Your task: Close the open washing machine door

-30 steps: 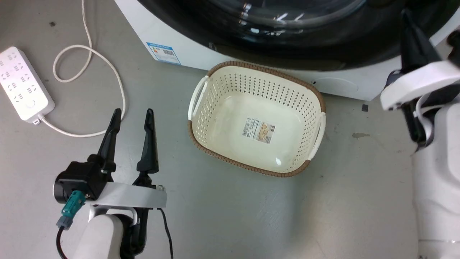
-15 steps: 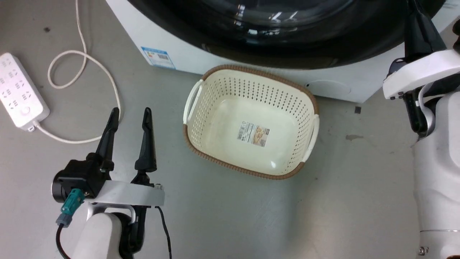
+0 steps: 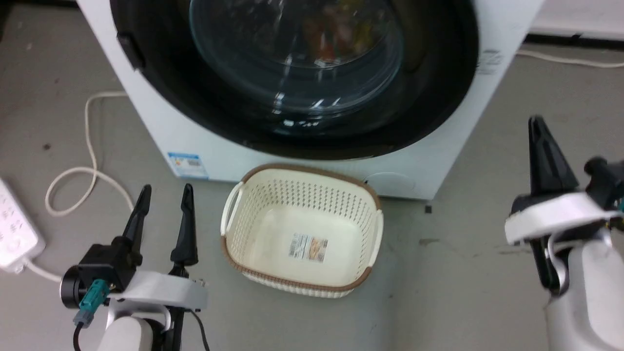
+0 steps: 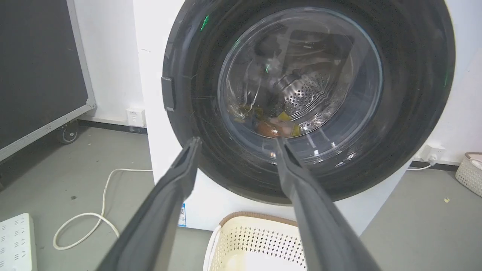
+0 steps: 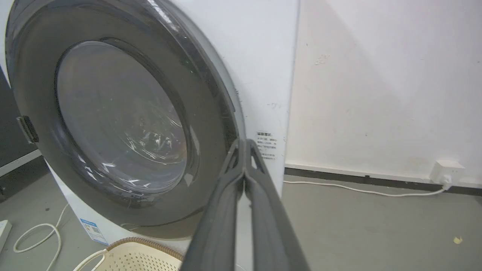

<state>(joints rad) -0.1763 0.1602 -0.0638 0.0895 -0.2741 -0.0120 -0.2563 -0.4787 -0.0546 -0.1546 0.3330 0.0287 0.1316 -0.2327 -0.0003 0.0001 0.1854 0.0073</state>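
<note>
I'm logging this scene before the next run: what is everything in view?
washing machine: one, white, by the wall
washing machine door: one, black frame, clear glass, machine's front
label sticker: one, blue, low on machine
baskets: two, cream, one before machine, one far right
power strip: one, white, floor left
cables: two, white, floor left and right
wall sockets: two, white, either side of machine
wheeled panel: one, black, far left
left end effector: one, dark, open, left of basket
right end effector: one, dark, shut, right of machine
</note>
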